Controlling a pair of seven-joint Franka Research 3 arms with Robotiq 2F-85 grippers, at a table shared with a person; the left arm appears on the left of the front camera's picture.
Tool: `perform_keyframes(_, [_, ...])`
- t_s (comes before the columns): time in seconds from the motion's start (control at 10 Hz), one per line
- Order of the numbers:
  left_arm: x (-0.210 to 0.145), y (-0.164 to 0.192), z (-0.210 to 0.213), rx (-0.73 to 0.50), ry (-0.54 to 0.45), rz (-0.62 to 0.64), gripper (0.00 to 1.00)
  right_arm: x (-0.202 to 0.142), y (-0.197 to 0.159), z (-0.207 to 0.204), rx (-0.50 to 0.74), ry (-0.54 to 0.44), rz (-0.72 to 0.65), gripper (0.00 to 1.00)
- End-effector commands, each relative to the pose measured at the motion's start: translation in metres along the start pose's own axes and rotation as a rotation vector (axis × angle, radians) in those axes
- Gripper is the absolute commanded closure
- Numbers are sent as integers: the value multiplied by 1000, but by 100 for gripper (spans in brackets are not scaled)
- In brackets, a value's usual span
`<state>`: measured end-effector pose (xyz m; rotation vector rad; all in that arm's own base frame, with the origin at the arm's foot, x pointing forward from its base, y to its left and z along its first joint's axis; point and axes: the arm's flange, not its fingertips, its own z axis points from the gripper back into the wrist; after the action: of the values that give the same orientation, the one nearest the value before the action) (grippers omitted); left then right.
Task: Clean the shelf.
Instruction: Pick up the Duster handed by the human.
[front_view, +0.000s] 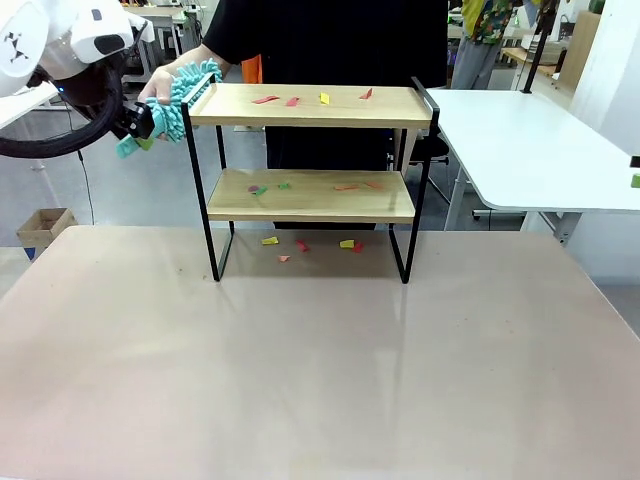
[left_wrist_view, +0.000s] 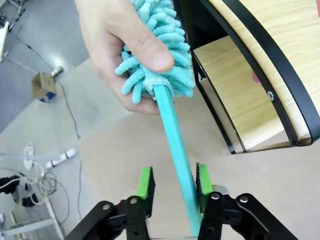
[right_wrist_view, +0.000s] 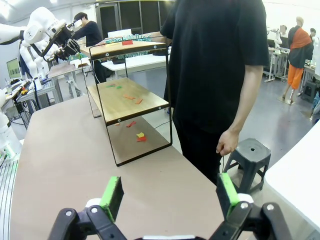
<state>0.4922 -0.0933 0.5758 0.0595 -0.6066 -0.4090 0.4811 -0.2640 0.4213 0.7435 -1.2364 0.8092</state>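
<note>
Shelf (front_view: 300, 112) runs lengthwise left-right across table (front_view: 300, 380).

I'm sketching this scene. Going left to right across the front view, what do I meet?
cardboard box → left gripper → teal duster → shelf → white side table

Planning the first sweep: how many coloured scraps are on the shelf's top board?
4: red scrap left of centre, second red scrap beside it, yellow scrap mid-board, third red scrap near the right end. The duster may hide others.
</note>
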Motion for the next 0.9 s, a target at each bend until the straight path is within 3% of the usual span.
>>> perform_keyframes(0.0, [-1,1,5,-6,13,40,100,3,1,-1,0,-2,5,0])
perform_keyframes(0.6, [1,1,7,10,72,149,100,3,1,-1,0,-2,5,0])
perform_keyframes(0.8, [-1,6,11,-23,162,204,100,3,1,-1,0,-2,5,0])
